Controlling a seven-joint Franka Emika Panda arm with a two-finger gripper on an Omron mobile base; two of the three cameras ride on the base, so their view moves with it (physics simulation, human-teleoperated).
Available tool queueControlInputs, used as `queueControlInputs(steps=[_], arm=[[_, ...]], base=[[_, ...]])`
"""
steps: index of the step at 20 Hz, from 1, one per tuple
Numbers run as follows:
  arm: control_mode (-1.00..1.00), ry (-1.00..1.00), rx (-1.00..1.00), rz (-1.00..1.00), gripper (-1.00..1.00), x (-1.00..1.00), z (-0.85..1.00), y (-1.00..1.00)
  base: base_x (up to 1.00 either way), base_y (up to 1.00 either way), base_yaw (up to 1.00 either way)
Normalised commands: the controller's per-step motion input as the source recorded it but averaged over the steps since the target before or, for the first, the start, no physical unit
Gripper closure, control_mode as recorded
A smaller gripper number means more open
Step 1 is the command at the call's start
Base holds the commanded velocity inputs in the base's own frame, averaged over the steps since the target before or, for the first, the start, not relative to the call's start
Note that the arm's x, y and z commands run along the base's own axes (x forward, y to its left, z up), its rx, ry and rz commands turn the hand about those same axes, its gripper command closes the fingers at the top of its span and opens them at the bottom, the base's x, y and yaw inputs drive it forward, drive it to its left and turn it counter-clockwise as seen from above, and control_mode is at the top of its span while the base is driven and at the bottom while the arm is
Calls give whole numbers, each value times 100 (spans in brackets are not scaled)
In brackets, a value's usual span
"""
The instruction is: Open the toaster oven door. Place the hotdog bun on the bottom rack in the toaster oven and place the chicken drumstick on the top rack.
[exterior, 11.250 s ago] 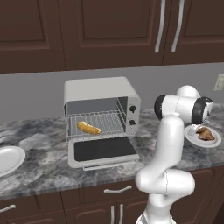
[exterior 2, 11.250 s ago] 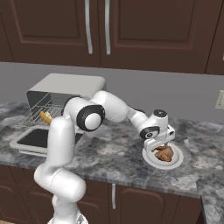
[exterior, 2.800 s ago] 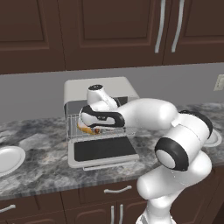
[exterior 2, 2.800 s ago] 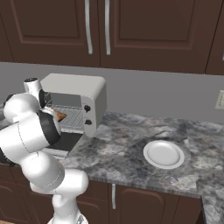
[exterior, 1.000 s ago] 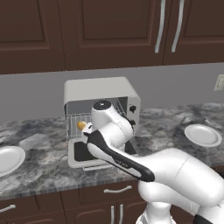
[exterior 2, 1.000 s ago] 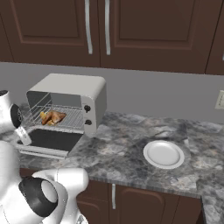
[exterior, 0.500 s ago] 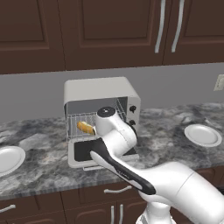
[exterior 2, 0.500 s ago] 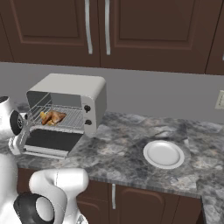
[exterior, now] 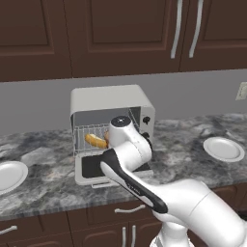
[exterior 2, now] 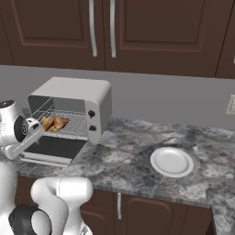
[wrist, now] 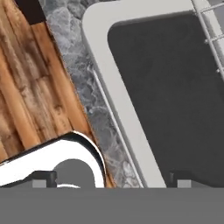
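Toaster oven (exterior: 107,102): matt pale-grey casing, thin metal wire racks (exterior 2: 73,123), dark smooth door pane (wrist: 170,96). Counter (exterior 2: 133,156): polished grey mottled stone. Cabinets (exterior: 120,34): dark satin wood. Plates (exterior 2: 171,161): glossy white. Floor (wrist: 30,96): plank wood.

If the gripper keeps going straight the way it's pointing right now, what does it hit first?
Probably the open toaster oven door. In the hand view the open gripper looks down at the door's pale frame, with dark glass on one side and the counter edge on the other. Depth is unclear.
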Motion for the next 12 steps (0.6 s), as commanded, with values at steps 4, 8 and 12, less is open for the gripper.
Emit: queueControlInputs(steps=[4, 8, 12], arm=[[-100, -2, 11, -67, -100, 37, -7, 0], [-100, -7, 15, -57, -100, 57, -20, -1], [-100, -4, 19, -50, -100, 82, -23, 0]], base=[[0, 0, 0], [0, 0, 0], [0, 0, 0]])
